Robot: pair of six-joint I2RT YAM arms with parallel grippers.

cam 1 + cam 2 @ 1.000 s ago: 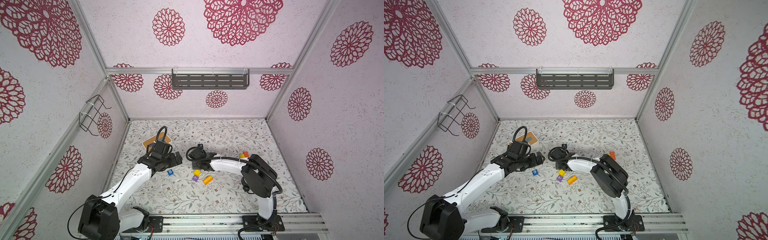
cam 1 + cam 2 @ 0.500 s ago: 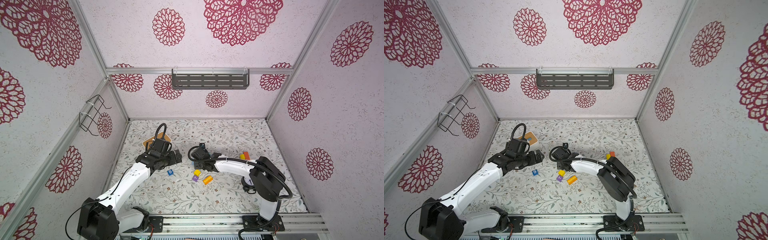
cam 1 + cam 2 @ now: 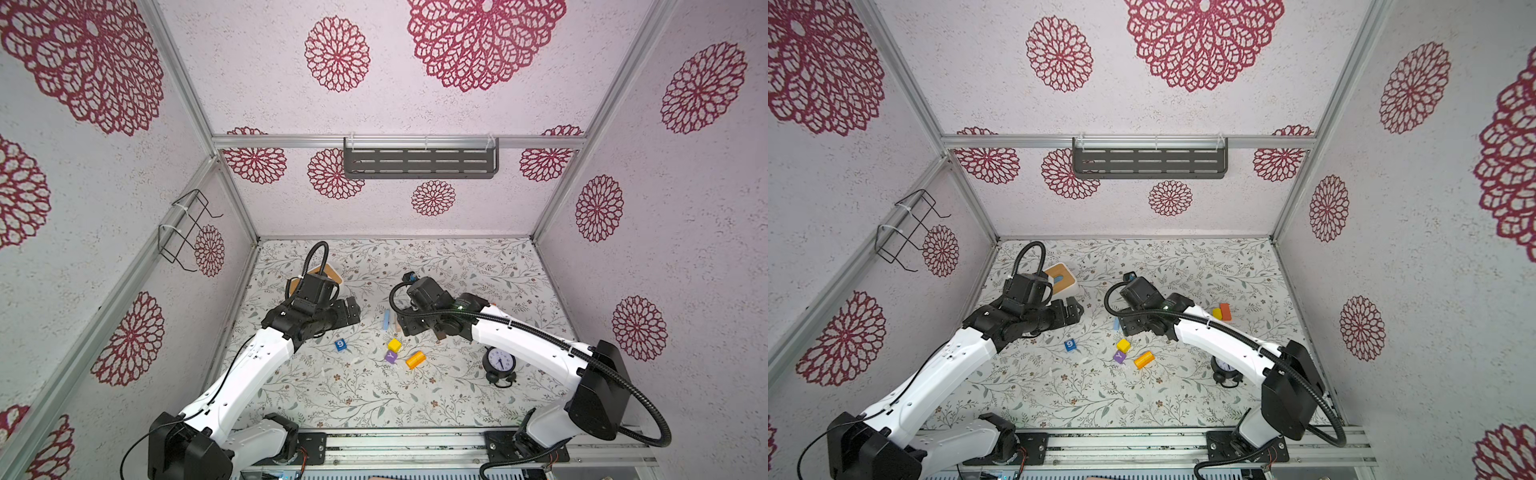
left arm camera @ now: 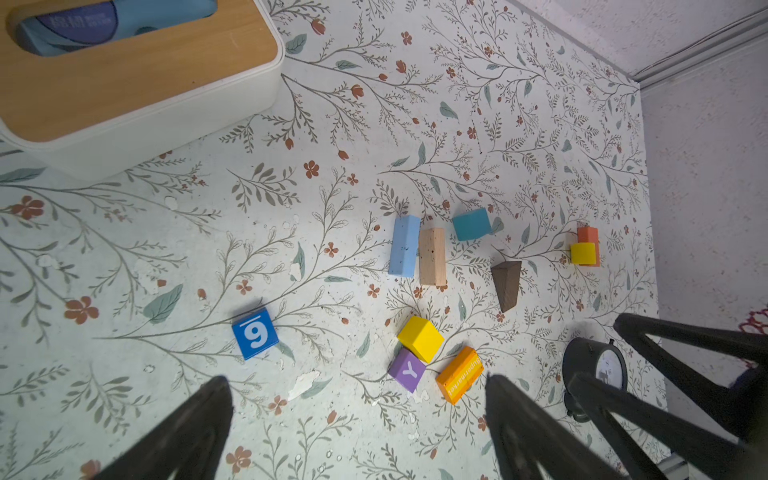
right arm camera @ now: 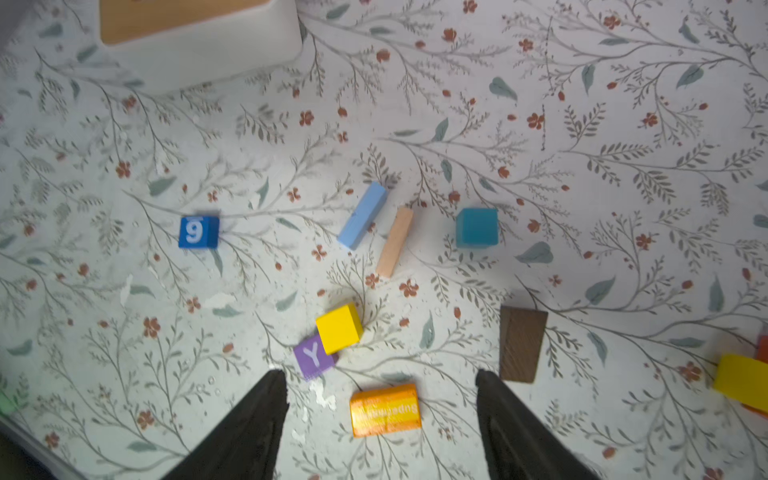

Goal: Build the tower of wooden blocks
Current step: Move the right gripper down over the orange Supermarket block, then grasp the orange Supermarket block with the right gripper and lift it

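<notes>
The wood blocks lie scattered on the floral table and no tower shows. My right gripper [image 5: 380, 374] hangs open above the orange block [image 5: 385, 409], which shows between its fingers without touching them. The purple "Y" cube [image 5: 313, 357] touches the yellow cube [image 5: 338, 328], and the dark brown bar [image 5: 522, 344] lies beside one finger. Farther off are the light blue bar [image 4: 404, 245], tan bar [image 4: 432, 256], teal cube [image 4: 471, 224] and blue "9" cube [image 4: 254, 338]. My left gripper [image 3: 352, 311] hovers open and empty to the left.
A white box with a wooden lid [image 3: 1061, 278] stands at the back left behind the left arm. The black alarm clock [image 3: 500, 363] stands under the right arm's forearm. A yellow block [image 3: 1217, 312] rests against an orange one [image 3: 1225, 309] at the right.
My right gripper's jaws have opened much wider, and that arm's elbow has swung right, uncovering the clock. The left arm has shifted only slightly.
</notes>
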